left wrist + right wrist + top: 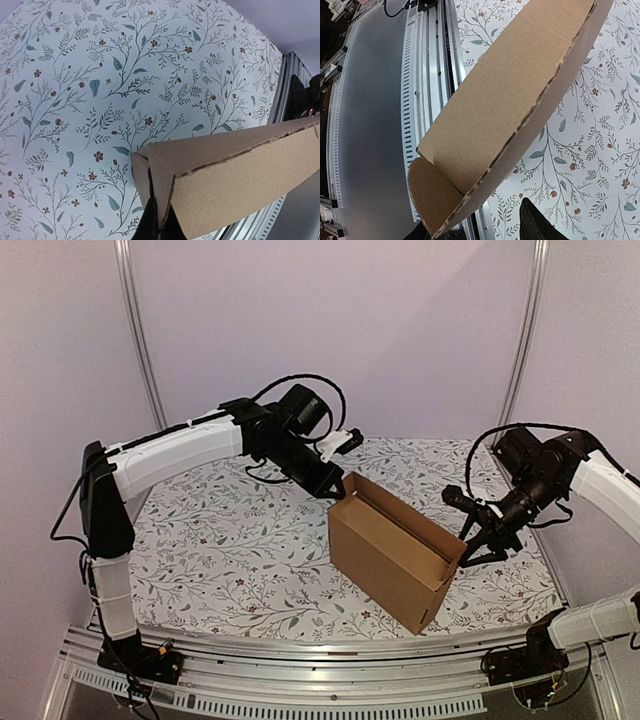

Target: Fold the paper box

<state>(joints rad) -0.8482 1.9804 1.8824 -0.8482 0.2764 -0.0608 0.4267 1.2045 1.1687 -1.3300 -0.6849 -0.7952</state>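
The paper box [385, 550] is plain brown cardboard and stands on the floral table right of centre, its top open and only its far long flap raised. My left gripper [335, 487] is at the box's far-left corner. In the left wrist view its two dark fingers [150, 222] are shut on the edge of a box wall [240, 170]. My right gripper [478, 543] is at the box's right end. In the right wrist view the right gripper [477, 231] is part open, its fingers apart on either side of the box's wall and rounded tab [495, 100].
The floral tablecloth [230, 540] covers the table. An aluminium rail [300, 680] runs along the near edge and shows in the right wrist view [432, 75]. Two metal posts [140, 340] stand at the back against the plain wall.
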